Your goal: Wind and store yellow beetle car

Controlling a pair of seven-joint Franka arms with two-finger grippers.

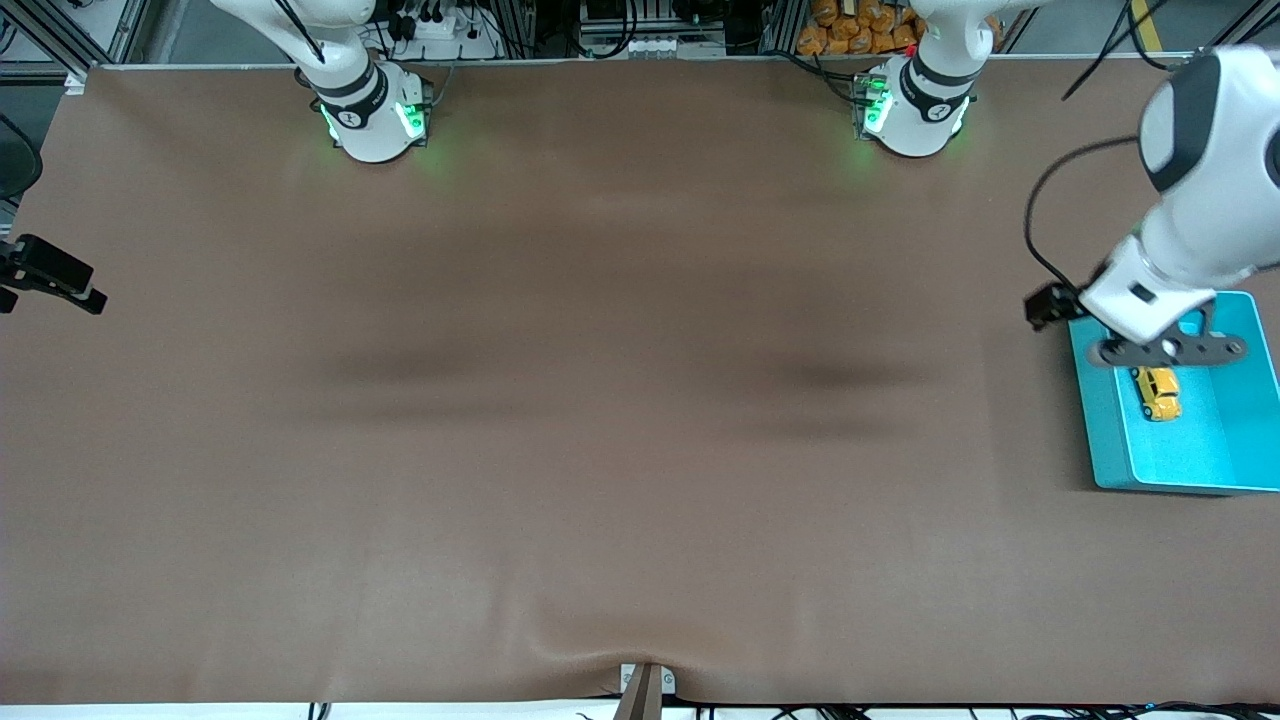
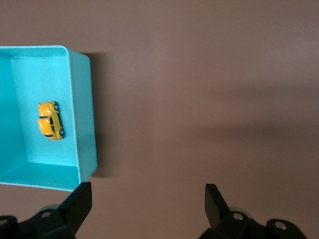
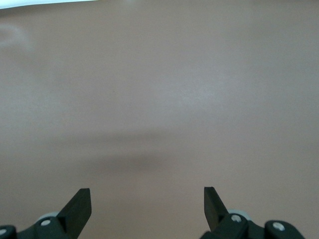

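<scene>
Left hand point(image 1: 1170, 350): fingers are being held spread wide, nothing pinched between them. In the front view it is hanging over the rim of the turquoise bin point(image 1: 1100, 420), at the bin's edge that lies toward the robots' bases. In the left wrist view only bare worktop point(image 2: 209, 99) is showing between the fingertips point(image 2: 79, 199), with the bin off to one side.

Yellow beetle car point(image 1: 1157, 392): it is lying inside the bin, on the bin floor, beside and well below the left hand, apart from the walls as far as can be told. It is not being touched. The storing step is judged to be done already; whether it was wound cannot be told.

Right hand point(image 3: 147, 199): fingers are likewise being held spread, empty, over bare worktop. In the front view it is only partly showing, at the right arm's end of the worktop, well apart from the bin. This arm is waiting.

Risks, as judged:
- The bin wall is being overhung from well above by the left hand; a sideways pull-away much lower down could be catching the rim and dragging or tipping the bin.
- The car is small and light; a knocked bin could be rolling it or throwing it out.
- A wound spring, if one is loaded, could be driving the car against a wall.
</scene>
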